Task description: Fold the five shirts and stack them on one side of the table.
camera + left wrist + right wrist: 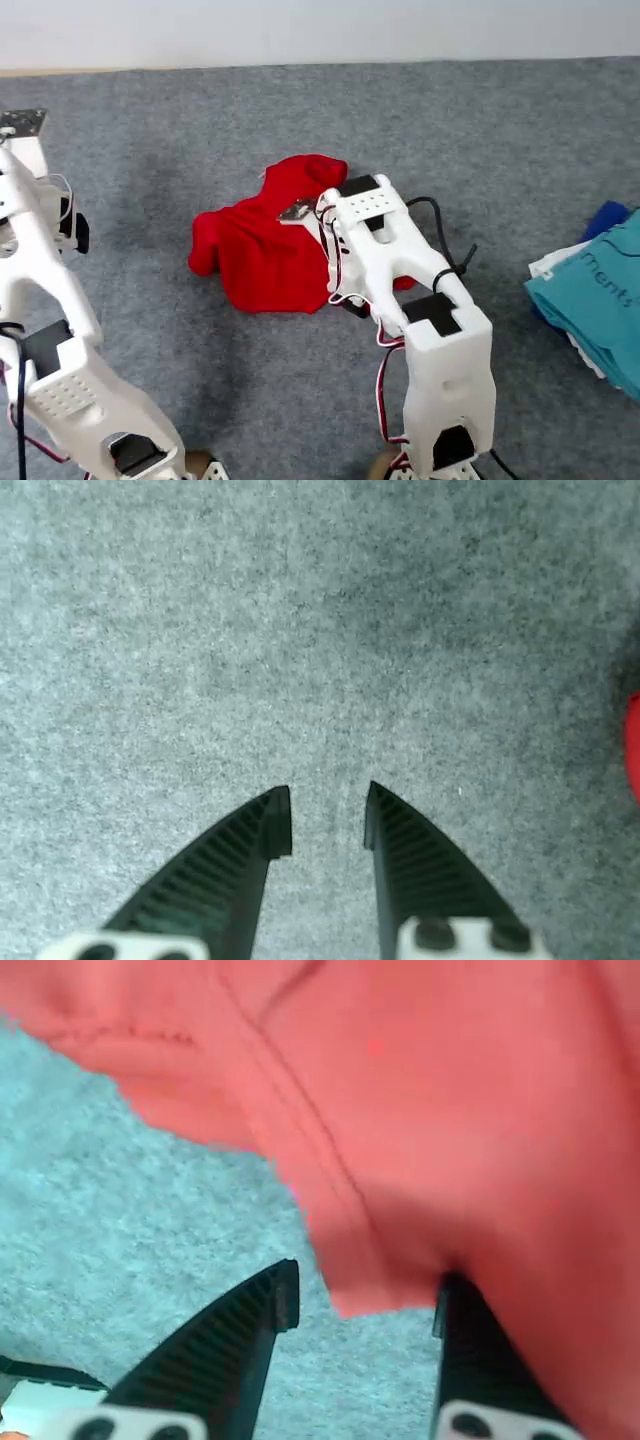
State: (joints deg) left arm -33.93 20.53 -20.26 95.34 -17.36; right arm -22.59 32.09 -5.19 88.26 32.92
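Right hand (pixel 366 1278) open astride red shirt (pixel 450 1110) edge; left hand (pixel 327 792) open over carpet (pixel 300 630).

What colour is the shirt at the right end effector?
Red; the shirt shows best in the high view.

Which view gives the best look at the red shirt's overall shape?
The high view: the red shirt lies crumpled mid-table, partly under the right arm. The right wrist view gives a close-up hem, the left wrist view a red sliver.
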